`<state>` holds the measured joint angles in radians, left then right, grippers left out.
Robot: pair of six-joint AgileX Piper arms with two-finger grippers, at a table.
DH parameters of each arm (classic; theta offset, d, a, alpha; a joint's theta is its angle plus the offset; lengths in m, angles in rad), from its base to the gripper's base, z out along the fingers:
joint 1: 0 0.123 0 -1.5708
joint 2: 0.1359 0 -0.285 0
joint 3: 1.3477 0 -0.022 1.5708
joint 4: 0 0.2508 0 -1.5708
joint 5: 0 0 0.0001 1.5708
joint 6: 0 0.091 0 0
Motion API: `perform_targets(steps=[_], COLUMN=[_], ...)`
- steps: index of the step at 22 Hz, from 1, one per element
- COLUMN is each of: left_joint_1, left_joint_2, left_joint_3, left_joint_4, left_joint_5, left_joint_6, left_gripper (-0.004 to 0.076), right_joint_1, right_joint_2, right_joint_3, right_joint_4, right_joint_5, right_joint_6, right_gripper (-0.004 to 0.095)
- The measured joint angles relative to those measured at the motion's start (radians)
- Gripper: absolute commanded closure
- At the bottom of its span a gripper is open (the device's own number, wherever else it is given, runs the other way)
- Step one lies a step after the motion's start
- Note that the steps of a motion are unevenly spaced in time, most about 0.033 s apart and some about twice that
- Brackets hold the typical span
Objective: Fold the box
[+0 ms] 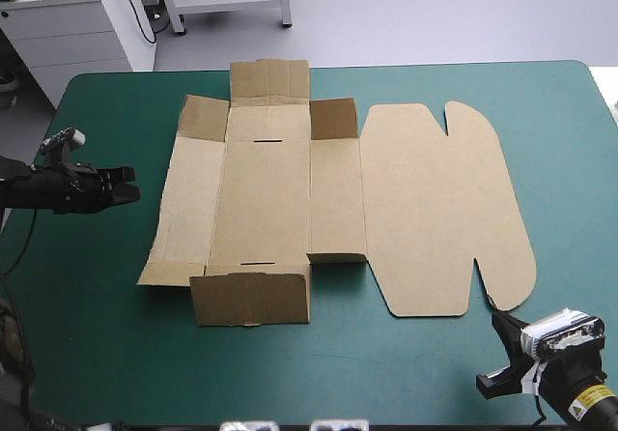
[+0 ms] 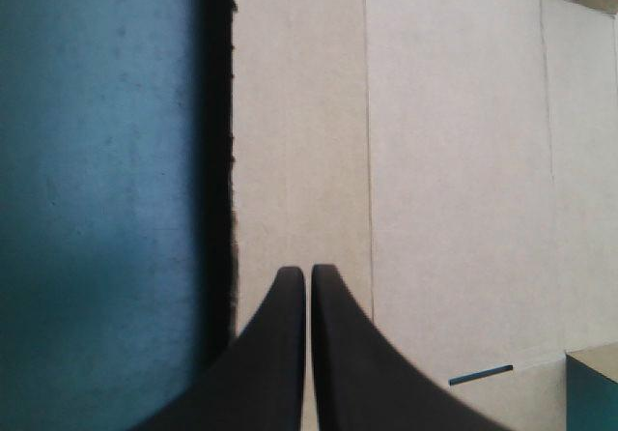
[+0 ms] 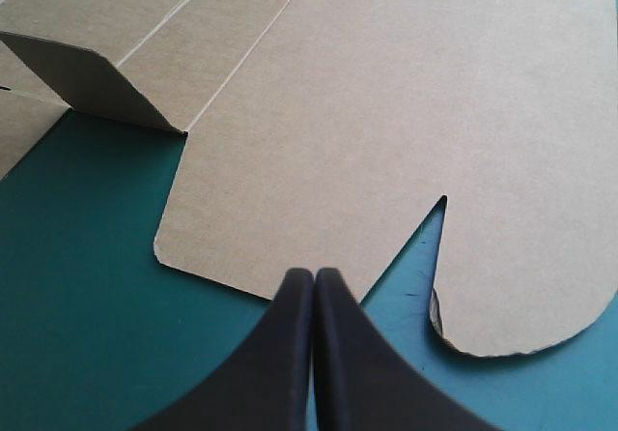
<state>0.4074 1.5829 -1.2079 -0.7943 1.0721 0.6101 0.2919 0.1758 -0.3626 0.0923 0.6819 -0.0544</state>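
My left gripper point(image 2: 309, 274) is pinched closed, tips just short of the left edge of the box point(image 1: 290, 199). My right gripper point(image 3: 314, 276) is closed too, just short of the lid's near edge. The box lies mostly flat mid-table point(image 1: 97, 354), near and far flaps raised

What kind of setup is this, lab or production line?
Probably a robot lab bench: one table with a teal-green cover, a left gripper and right gripper over it, and a single mostly flat brown box.

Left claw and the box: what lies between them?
Only bare teal-green cover, shown in the high view, separates the left claw from the box.
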Motion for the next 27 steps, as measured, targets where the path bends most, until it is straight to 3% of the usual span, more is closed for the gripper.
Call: perform_targets(steps=[6, 8, 10, 11, 13, 22, 27], left_joint_1=[0.004, 0.004, 0.004, 0.004, 0.003, -0.101, -0.121], left_joint_2=[0.152, 0.194, 0.205, 0.205, 0.205, 0.251, 0.292], left_joint_3=[-0.024, -0.024, -0.024, -0.025, -0.025, -0.024, -0.017], left_joint_4=[-0.014, -0.014, -0.014, -0.014, -0.014, 0.025, -0.079], left_joint_5=[0.030, 0.031, 0.031, 0.031, 0.029, 0.009, 0.018], left_joint_6=[0.003, 0.000, -0.001, -0.003, -0.011, -0.035, -0.053], left_gripper=[0.0697, 0.0592, 0.0415, 0.0284, 0.0193, 0.0195, 0.0195], right_joint_1=[0.000, 0.000, 0.000, 0.000, 0.000, 0.000, 0.000], right_joint_2=[0.000, 0.000, 0.000, 0.000, 0.000, 0.000, 0.000], right_joint_3=[0.000, 0.000, 0.000, 0.000, 0.000, 0.000, 0.000], right_joint_4=[0.000, 0.000, 0.000, 0.000, 0.000, -0.003, -0.004], right_joint_5=[0.000, 0.000, 0.000, 0.000, 0.000, 0.000, 0.000], right_joint_6=[0.000, 0.000, 0.000, 0.000, 0.000, 0.000, 0.000], right_gripper=[0.0928, 0.0928, 0.0928, 0.0928, 0.0928, 0.0928, 0.0928])
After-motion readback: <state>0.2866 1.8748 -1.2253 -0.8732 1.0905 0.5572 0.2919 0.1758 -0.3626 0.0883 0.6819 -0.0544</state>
